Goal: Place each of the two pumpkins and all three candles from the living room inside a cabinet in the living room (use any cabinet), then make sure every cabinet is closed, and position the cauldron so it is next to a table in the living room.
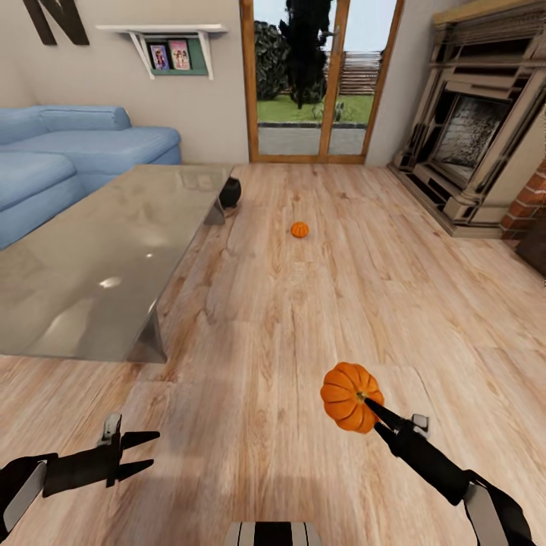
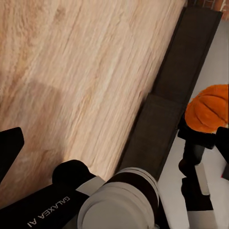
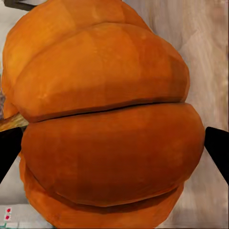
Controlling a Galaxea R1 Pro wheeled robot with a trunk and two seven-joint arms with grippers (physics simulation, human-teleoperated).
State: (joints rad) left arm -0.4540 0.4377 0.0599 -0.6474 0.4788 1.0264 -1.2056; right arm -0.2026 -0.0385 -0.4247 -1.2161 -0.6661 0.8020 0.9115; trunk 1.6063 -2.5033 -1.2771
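We hold a ribbed, flattened orange pumpkin (image 1: pixel 350 396) in our right gripper (image 1: pixel 369 406), its two black fingers pinching the fruit from either side, dark fingertips (image 3: pixel 217 152) at both flanks in the right wrist view. In the head view it rides above the pale wood-plank floor (image 1: pixel 303 318) at about five o'clock. Our left gripper (image 1: pixel 140 453) hangs at seven o'clock, black fingers spread and carrying nothing.

A second, small orange pumpkin (image 1: pixel 299 229) lies on the floor near twelve o'clock, well apart from us. A round black cauldron (image 1: pixel 230 192) stands at eleven o'clock, just beside the far corner of the long glass-topped coffee table (image 1: pixel 98 265). Beyond it, a blue fabric sofa (image 1: pixel 68 152) sits at ten o'clock, a beige stone fireplace (image 1: pixel 478 136) at two o'clock.

We judge this the first carrying step: one pumpkin is lifted and bound for a cabinet. A long dark brown unit (image 2: pixel 176 95) runs along the floor's edge in the left wrist view, close behind the held pumpkin, and may be that cabinet; whether it stands open we cannot tell. The next move calls for turning toward it, keeping the pinch firm, and opening a front with the free left gripper.
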